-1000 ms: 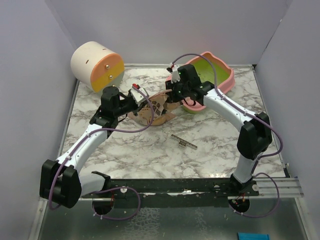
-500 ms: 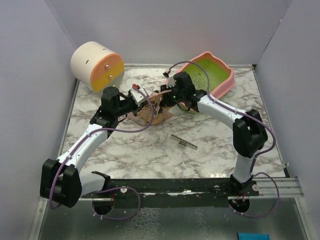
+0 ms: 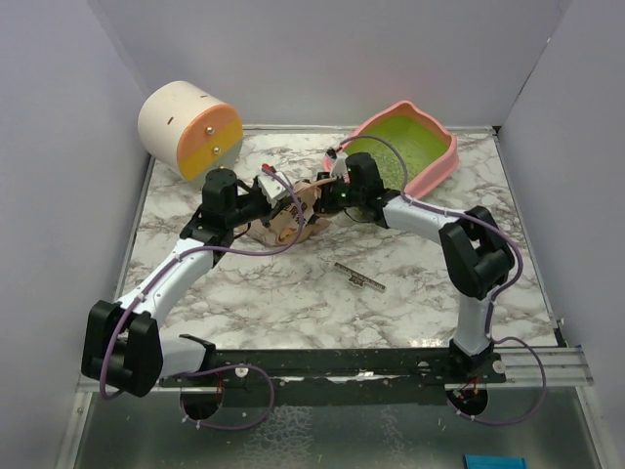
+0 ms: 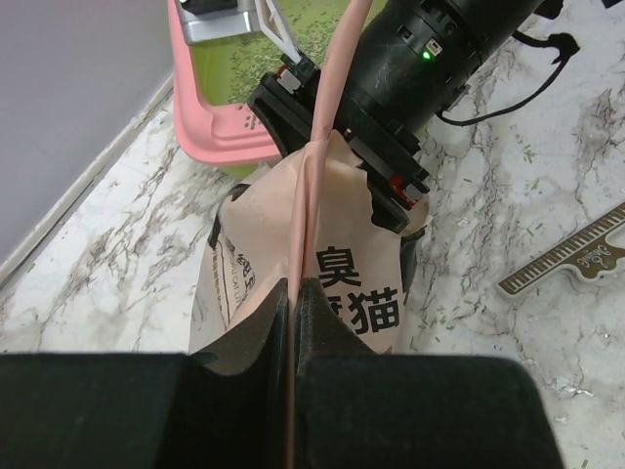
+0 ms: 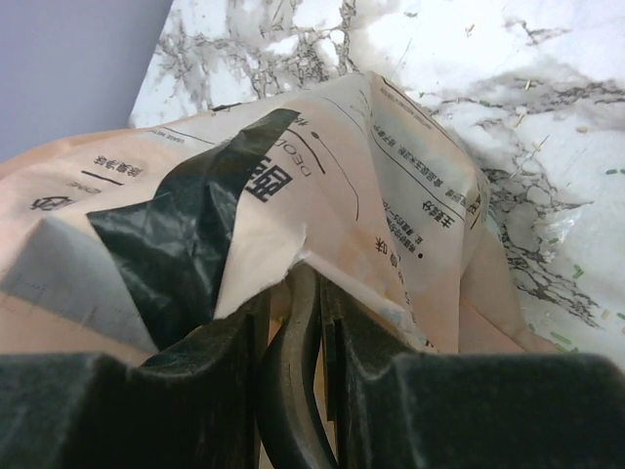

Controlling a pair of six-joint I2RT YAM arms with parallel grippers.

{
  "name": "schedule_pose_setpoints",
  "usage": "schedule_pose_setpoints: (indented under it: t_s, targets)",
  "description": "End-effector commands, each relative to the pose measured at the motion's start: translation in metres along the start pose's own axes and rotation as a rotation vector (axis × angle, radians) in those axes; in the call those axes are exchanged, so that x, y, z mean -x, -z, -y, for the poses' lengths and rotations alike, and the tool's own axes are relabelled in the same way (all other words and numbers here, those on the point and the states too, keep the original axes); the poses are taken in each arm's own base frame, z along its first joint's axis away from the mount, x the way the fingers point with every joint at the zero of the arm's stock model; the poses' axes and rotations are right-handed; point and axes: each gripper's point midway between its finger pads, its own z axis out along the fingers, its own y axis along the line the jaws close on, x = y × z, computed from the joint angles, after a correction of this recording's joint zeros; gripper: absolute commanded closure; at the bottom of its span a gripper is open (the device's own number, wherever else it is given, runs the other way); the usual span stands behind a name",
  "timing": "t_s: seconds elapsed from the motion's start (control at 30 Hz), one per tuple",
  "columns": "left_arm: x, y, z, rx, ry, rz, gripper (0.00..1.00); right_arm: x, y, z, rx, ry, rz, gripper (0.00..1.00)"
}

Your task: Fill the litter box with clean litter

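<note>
Left hand [image 3: 283,203] and right hand [image 3: 327,195] share the bag [image 3: 293,225].
Top view: the litter box [image 3: 441,164] sits at the table's [image 3: 293,293] far right, some litter [image 3: 395,147] speckling its green floor; the bag is near it, not over it, so pouring seems unfinished. Left wrist: left hand pinched tight on the bag's edge. Right wrist: right hand, narrowly parted, clamps a dark, curved tool in the torn mouth.

Top camera overlooks the table [image 3: 293,293] from its near edge; both wrist cameras sit close on the bag [image 4: 249,264] all 3 share.
</note>
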Motion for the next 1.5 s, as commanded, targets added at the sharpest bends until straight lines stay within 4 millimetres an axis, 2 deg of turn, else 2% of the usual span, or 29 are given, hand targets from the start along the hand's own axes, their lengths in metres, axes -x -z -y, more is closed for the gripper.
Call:
schedule_pose_setpoints:
  t_s: [0.0,0.2,0.47,0.67,0.97,1.17,1.47]
  targets:
    - [0.01,-0.005,0.002,-0.02,-0.008,0.041,1.0,-0.074,-0.003,0.013,0.058,-0.213,-0.194,0.99]
    - [0.011,-0.005,0.002,-0.018,-0.011,0.042,1.0,-0.055,0.009,0.005,0.217,-0.31,-0.11,0.99]
    - [0.011,-0.003,0.001,-0.01,-0.019,0.04,1.0,-0.024,0.028,-0.005,0.304,-0.354,-0.006,0.99]
    - [0.015,0.001,0.0,0.0,-0.033,0.047,1.0,-0.004,0.051,0.001,0.355,-0.408,0.052,0.99]
    - [0.023,0.008,-0.005,0.034,-0.054,0.063,1.0,0.023,0.092,0.018,0.295,-0.44,0.1,0.99]
    - [0.027,0.011,-0.008,0.051,-0.061,0.076,1.0,0.033,0.124,0.029,0.259,-0.467,0.144,0.99]
    - [0.028,0.012,-0.012,0.074,-0.057,0.081,1.0,0.029,0.16,0.044,0.247,-0.542,0.187,0.99]
